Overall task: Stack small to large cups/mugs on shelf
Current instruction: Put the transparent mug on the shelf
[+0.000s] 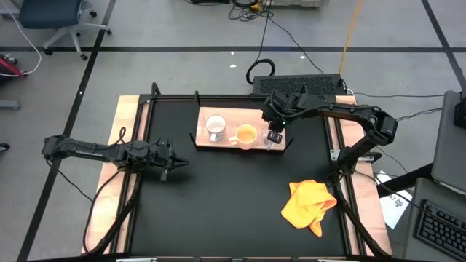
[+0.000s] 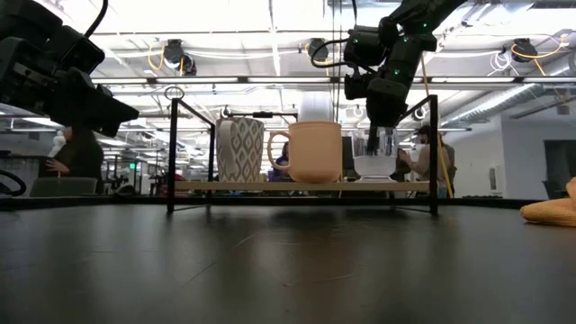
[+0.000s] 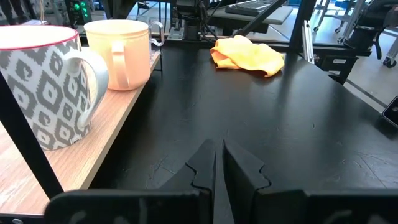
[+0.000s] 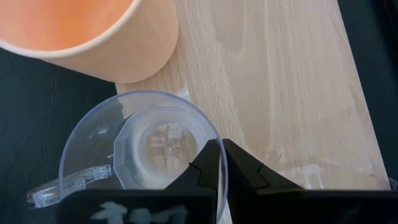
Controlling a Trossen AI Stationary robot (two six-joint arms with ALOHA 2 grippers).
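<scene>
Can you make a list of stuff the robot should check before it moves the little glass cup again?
1. Clear glass cup standing upright on the shelf: ok.
2. Right end effector shut on the cup's rim: ok.
3. Orange mug close beside the glass cup, could get bumped: not ok.
4. White mug upright on the shelf: ok.
5. Left end effector shut, parked away from the shelf: ok.

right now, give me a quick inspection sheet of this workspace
surface: black tabletop, bare at the centre
job's things: white patterned mug, orange mug and clear glass cup in a row on the shelf
clutter: yellow cloth on the table
grippers: right gripper shut on the glass cup's rim; left gripper shut, empty, away from the shelf
cables: loose leads on the floor
surroundings: people in the room behind
</scene>
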